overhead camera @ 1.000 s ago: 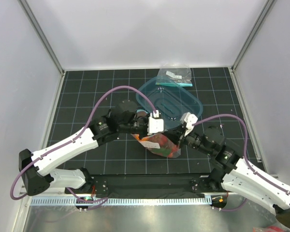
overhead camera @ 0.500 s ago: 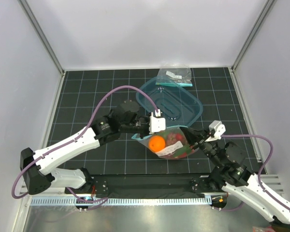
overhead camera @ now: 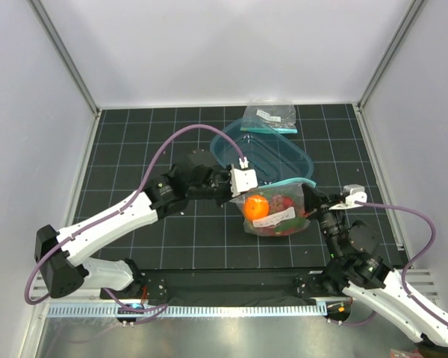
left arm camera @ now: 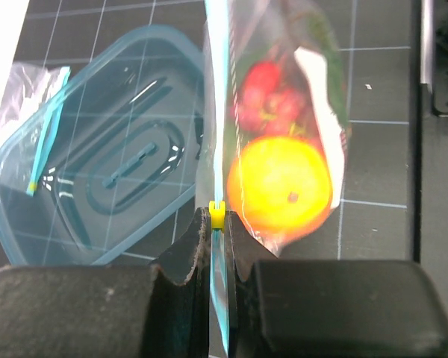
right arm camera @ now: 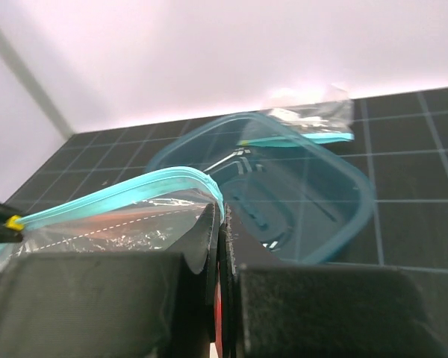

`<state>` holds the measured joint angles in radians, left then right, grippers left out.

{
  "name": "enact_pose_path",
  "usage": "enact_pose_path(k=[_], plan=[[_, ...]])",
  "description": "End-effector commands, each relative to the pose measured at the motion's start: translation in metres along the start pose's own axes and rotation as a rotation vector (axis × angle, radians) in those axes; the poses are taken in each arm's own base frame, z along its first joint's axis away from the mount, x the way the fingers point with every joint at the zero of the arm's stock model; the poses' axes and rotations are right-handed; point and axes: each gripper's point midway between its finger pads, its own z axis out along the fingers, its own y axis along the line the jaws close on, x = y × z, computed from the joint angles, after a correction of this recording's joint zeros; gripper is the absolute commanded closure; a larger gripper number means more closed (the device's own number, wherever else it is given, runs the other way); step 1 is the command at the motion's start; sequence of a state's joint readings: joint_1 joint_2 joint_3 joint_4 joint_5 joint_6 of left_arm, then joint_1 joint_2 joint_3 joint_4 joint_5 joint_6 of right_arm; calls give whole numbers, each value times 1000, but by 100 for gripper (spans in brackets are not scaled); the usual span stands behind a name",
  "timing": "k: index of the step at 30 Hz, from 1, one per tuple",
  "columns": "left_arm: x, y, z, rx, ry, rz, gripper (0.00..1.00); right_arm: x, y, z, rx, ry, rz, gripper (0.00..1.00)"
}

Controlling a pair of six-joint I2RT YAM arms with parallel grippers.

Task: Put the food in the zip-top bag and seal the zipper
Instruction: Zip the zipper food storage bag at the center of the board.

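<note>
The zip-top bag (overhead camera: 280,212) hangs between my two grippers above the mat, holding the orange (overhead camera: 255,206), red strawberries (overhead camera: 284,203) and a green fruit. My left gripper (overhead camera: 239,195) is shut on the teal zipper (left arm camera: 216,112) at the bag's left end, by a small yellow slider (left arm camera: 217,215). My right gripper (overhead camera: 308,200) is shut on the bag's right end, where the zipper (right arm camera: 112,195) curves down into the jaws. The orange (left arm camera: 280,183) and strawberries (left arm camera: 265,93) show through the plastic in the left wrist view.
A teal translucent tub (overhead camera: 272,156) lies just behind the bag, also in the left wrist view (left arm camera: 97,171) and the right wrist view (right arm camera: 299,179). A smaller clear bag with a teal strip (overhead camera: 269,117) lies at the back of the mat.
The right gripper drew the bag to the right, and both grippers moved a little back. The right arm swung outward, stretching the bag's top between the grippers. The orange now shows on the left side.
</note>
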<state>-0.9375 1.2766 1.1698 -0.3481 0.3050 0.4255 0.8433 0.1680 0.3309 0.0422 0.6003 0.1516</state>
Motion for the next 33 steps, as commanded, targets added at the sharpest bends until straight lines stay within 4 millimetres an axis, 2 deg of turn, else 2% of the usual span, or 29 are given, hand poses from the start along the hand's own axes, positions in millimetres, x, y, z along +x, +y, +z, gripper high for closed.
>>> enact_pose_path(k=[1, 4, 8, 13, 17, 19, 22, 28, 31, 33], plan=[[-3, 26, -9, -83, 22, -67, 100, -45, -50, -8, 299, -148, 96, 99], [1, 30, -9, -92, 32, -76, 100, -46, -51, -8, 305, -148, 96, 99], [18, 44, -11, -170, 100, -89, 100, -42, -56, -8, 342, -139, 89, 99], [45, 72, -21, -297, 214, -104, 100, -32, -60, -2, 401, -108, 58, 99], [79, 90, -32, -401, 389, -73, 100, -22, -62, 4, 446, -63, 12, 99], [78, 91, -33, -409, 389, -76, 100, -20, -60, 6, 435, -57, 9, 99], [66, 82, -27, -345, 321, -87, 100, -19, -58, 6, 420, -59, 12, 99], [49, 84, -36, -366, 257, -86, 100, -20, -51, 9, 375, -56, 11, 99], [54, 92, -44, -428, 278, -84, 100, -20, -56, 7, 411, -58, 6, 99], [65, 104, -53, -513, 340, -79, 100, -19, -61, 5, 444, -59, 7, 99]])
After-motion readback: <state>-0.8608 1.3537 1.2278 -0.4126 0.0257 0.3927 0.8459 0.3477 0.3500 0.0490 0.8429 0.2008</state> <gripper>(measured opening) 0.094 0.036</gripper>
